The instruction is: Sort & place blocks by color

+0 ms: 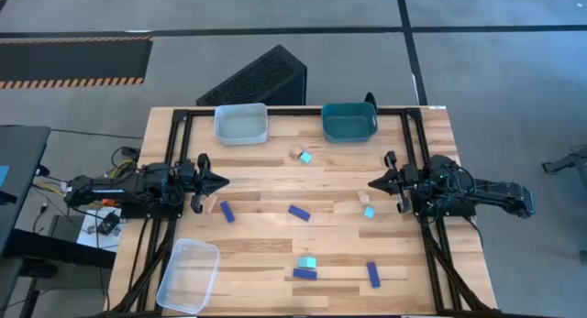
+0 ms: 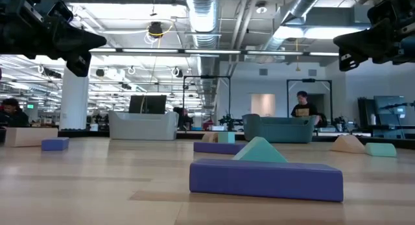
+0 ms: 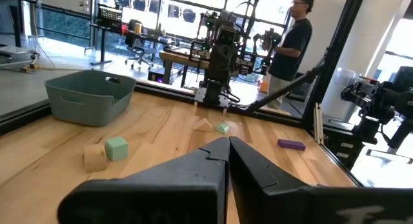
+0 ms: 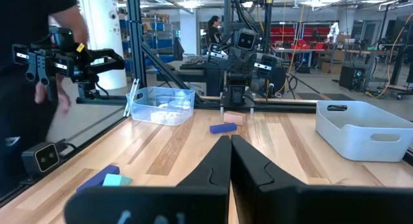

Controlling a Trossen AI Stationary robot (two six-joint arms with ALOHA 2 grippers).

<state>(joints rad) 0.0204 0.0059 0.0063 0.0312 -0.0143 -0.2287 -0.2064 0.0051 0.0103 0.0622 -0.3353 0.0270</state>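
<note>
Small blocks lie scattered flat on the wooden table (image 1: 266, 176). The dark blue bars (image 1: 299, 213) (image 1: 227, 212) (image 1: 373, 275) lie mid-table and near the near edge. One teal wedge (image 1: 306, 262) sits against a blue bar (image 1: 304, 274). Other teal blocks (image 1: 305, 157) (image 1: 369, 212) each sit beside a tan block (image 1: 296, 154) (image 1: 363, 200). My left gripper (image 1: 220, 181) (image 3: 228, 143) hovers shut at the table's left, above a tan bar (image 1: 211, 203). My right gripper (image 1: 371, 183) (image 4: 230, 141) hovers shut at the right, facing it. Neither touches anything.
A pale grey bin (image 1: 242, 123) and a teal bin (image 1: 349, 122) stand at the far edge. A clear bin (image 1: 188, 275) sits at the near left corner. A black frame borders the table. People (image 3: 293, 37) (image 4: 39, 88) stand beyond the table's sides.
</note>
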